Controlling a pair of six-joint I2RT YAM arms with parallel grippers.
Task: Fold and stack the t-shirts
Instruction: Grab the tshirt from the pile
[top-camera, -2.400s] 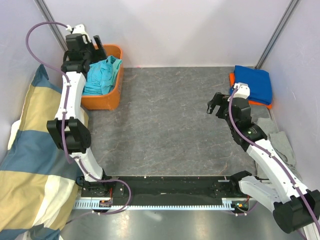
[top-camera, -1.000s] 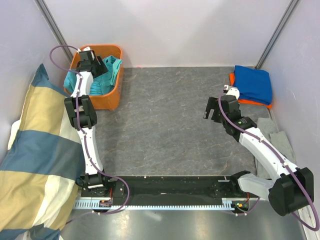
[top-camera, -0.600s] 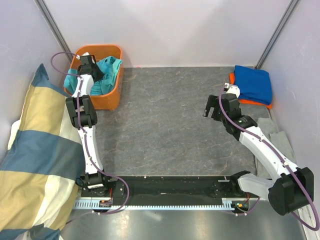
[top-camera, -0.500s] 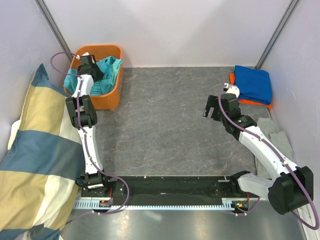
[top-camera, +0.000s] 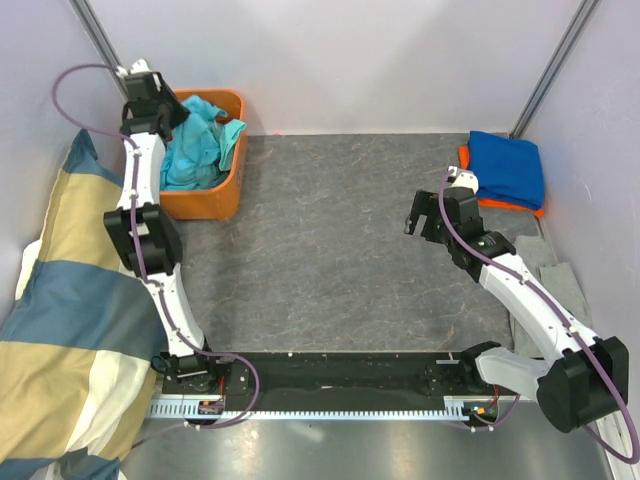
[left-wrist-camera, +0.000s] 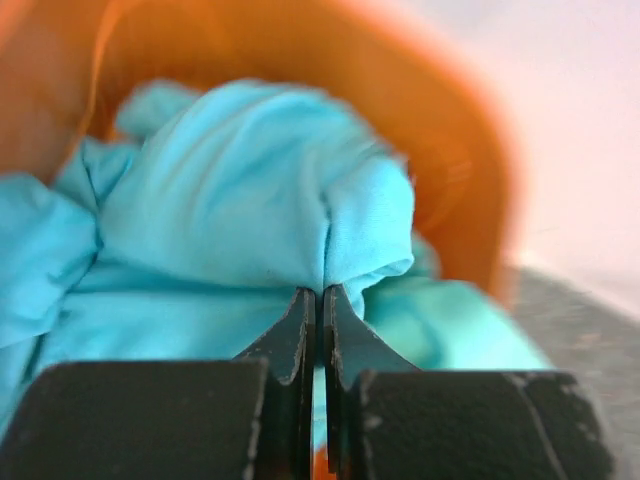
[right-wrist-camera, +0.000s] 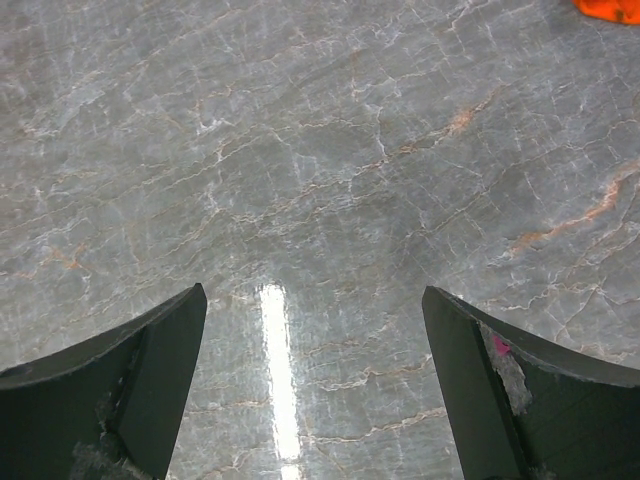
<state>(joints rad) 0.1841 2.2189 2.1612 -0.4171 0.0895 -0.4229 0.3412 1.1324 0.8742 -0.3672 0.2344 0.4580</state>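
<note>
At the far left corner of the grey marbled table (top-camera: 320, 270), an orange plastic basket (top-camera: 205, 205) holds crumpled turquoise and mint cotton t-shirts (top-camera: 195, 150). The left gripper (left-wrist-camera: 320, 300) is closed tight on a raised fold of one turquoise t-shirt (left-wrist-camera: 250, 190). The right gripper (right-wrist-camera: 310, 300) hangs wide open over the table and holds nothing. At the far right corner, a folded royal blue t-shirt (top-camera: 508, 168) lies on an orange t-shirt (top-camera: 464, 156).

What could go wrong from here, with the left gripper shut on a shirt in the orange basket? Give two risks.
1. The left gripper pinches only a small fold of the turquoise shirt, so it may slip free when lifted.
2. The shirts lie bunched in the orange basket; the mint-teal shirt could be dragged out too.
</note>
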